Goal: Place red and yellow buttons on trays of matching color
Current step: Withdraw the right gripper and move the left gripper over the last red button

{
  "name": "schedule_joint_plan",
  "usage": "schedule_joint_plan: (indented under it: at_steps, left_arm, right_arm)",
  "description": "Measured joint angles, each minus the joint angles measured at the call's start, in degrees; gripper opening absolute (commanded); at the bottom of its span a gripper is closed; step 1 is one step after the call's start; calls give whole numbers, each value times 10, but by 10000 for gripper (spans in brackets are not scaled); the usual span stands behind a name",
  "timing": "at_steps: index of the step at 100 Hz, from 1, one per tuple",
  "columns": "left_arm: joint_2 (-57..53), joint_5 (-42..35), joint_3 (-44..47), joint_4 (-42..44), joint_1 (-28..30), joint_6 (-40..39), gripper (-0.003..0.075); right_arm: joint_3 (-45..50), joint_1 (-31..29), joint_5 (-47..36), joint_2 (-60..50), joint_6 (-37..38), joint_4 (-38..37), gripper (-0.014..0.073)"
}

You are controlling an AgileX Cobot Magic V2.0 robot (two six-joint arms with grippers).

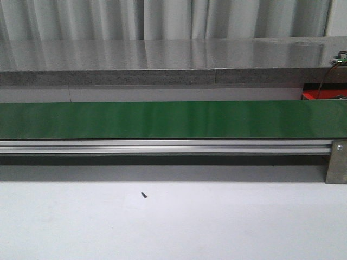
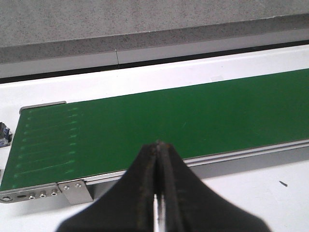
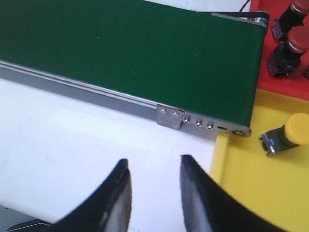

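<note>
A long green conveyor belt [image 1: 162,119] runs left to right across a pale desk [image 1: 173,227], carried on a ribbed aluminium rail [image 1: 162,146]. The belt is bare in every view — no button rides on it right now.

Progress, as far as can be judged: some sorting looks done. In the right wrist view, a yellow tray [image 3: 260,188] sits just past the belt's right end, and a yellow button [image 3: 289,135] stands upright in it, its rounded yellow cap on a grey base block. Beyond it, a red tray [image 3: 285,82] holds at least one red button [image 3: 295,41] standing upright — a domed red cap on a black body — with what seems a second unit partly cut off at the frame's edge. Whether more buttons are to come cannot be told; only the left arm appears to be waiting.

The left gripper [image 2: 159,193] hovers over the belt's near edge toward its left end, its two black fingers pressed together with nothing between them. The right gripper [image 3: 154,188] hangs over the white desk near the belt's right end, its curved black fingers spread apart and empty.

The belt is matte and smooth; its end bracket [image 3: 170,117] is brushed metal with small screw heads. The trays are glossy plastic. A tiny dark speck [image 1: 143,195] lies on the desk. Behind the belt stands a speckled grey stone-like ledge [image 1: 162,59] with pale curtains [image 1: 162,16] behind it.
</note>
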Motion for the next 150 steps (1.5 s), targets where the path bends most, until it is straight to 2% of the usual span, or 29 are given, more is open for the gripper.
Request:
schedule_joint_plan:
  at_steps: [19, 50, 57, 62, 74, 79, 82, 98, 115, 125, 150]
  left_arm:
    - [0, 1, 0, 0, 0, 0, -20]
    - [0, 0, 0, 0, 0, 0, 2]
    - [0, -3, 0, 1, 0, 0, 91]
    - [0, -4, 0, 1, 0, 0, 202]
    - [0, -4, -2, 2, 0, -4, 560]
    - [0, -4, -2, 2, 0, -14, 653]
    - [0, -4, -2, 2, 0, -18, 683]
    - [0, -8, -5, 11, 8, -46, 641]
    - [50, 1, -51, 53, 74, -75, 639]
    - [116, 25, -108, 69, 127, -79, 639]
    - [317, 39, -248, 74, 208, -88, 639]
  right_arm:
    - [39, 0, 0, -90, 0, -1, -76]
    - [44, 0, 7, -117, 0, -1, -68]
    - [44, 0, 12, -117, 0, -1, -68]
    - [44, 0, 15, -117, 0, -1, -68]
    - [44, 0, 15, -117, 0, -1, -68]
    - [44, 0, 15, -117, 0, -1, -68]
    - [44, 0, 15, -117, 0, -1, -68]
    - [44, 0, 15, -117, 0, -1, -68]
    - [44, 0, 15, -117, 0, -1, -68]
    - [44, 0, 15, -117, 0, -1, -68]
    - [44, 0, 15, -117, 0, -1, -68]
